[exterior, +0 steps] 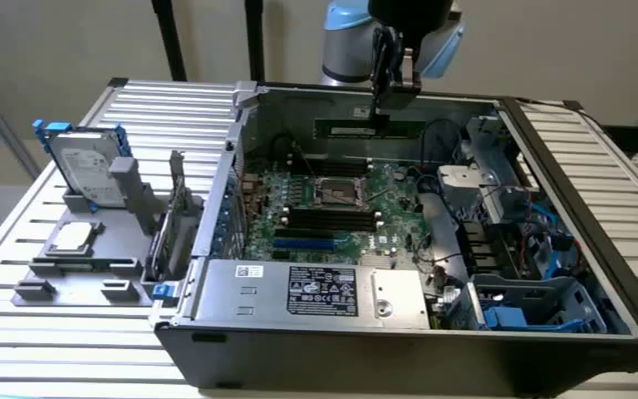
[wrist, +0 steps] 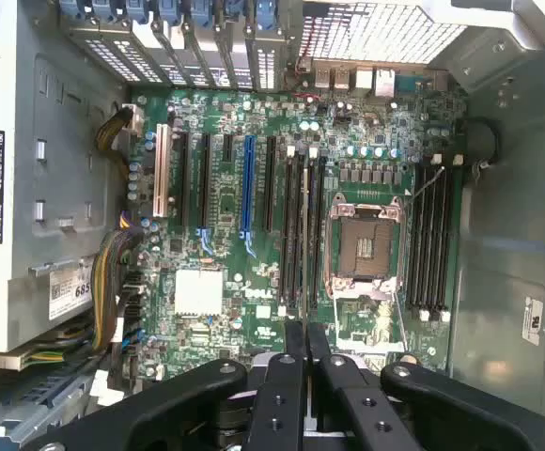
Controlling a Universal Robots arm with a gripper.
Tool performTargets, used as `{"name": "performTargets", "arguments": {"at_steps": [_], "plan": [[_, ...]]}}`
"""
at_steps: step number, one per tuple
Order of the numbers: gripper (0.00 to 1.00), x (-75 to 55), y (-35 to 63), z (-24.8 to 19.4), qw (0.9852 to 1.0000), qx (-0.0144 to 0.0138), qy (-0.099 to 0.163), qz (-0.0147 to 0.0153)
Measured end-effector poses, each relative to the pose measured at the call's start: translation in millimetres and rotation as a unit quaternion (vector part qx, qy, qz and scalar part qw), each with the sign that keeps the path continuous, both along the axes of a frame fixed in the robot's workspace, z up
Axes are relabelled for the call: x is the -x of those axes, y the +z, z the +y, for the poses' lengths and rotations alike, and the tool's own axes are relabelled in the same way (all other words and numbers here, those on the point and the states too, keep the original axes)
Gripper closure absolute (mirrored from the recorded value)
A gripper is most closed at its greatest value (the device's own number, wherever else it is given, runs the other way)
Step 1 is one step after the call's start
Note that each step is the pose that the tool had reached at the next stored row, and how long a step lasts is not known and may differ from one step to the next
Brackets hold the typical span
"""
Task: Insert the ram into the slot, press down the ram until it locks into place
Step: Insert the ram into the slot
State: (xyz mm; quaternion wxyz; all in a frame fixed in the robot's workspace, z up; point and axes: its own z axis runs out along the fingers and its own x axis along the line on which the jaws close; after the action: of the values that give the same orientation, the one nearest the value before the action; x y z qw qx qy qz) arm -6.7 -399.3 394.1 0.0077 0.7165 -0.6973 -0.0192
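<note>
My jaws clenched on ram (exterior: 347,129), stick level, high over open computer case (exterior: 408,357). Step: aligning, not yet inserted. Ram seemingly edge-on above DIMM slots (wrist: 296,235) beside CPU socket (wrist: 365,249). Seating calls for stick parallel to slot, straight push.

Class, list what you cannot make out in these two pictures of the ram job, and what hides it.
Exterior view: the arm is cut off by the top edge.
Exterior view: the pincer, holding the ram, covers its middle.
Exterior view: the print on the power supply label is too small to read.
Wrist view: the pincer's dark body hides one edge of the motherboard.
</note>
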Motion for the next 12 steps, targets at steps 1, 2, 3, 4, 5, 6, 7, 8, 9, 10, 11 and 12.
{"name": "performTargets", "arguments": {"at_steps": [1,2,3,4,5,6,7,8,9,10,11,12], "plan": [[0.88,0.0,0.0,0.0,1.0,0.0,0.0,0.0],[0.88,0.0,0.0,0.0,1.0,0.0,0.0,0.0],[0.88,0.0,0.0,0.0,1.0,0.0,0.0,0.0],[0.88,0.0,0.0,0.0,1.0,0.0,0.0,0.0],[0.88,0.0,0.0,0.0,1.0,0.0,0.0,0.0],[0.88,0.0,0.0,0.0,1.0,0.0,0.0,0.0],[0.88,0.0,0.0,0.0,1.0,0.0,0.0,0.0],[0.88,0.0,0.0,0.0,1.0,0.0,0.0,0.0],[0.88,0.0,0.0,0.0,1.0,0.0,0.0,0.0],[0.88,0.0,0.0,0.0,1.0,0.0,0.0,0.0],[0.88,0.0,0.0,0.0,1.0,0.0,0.0,0.0],[0.88,0.0,0.0,0.0,1.0,0.0,0.0,0.0]]}}
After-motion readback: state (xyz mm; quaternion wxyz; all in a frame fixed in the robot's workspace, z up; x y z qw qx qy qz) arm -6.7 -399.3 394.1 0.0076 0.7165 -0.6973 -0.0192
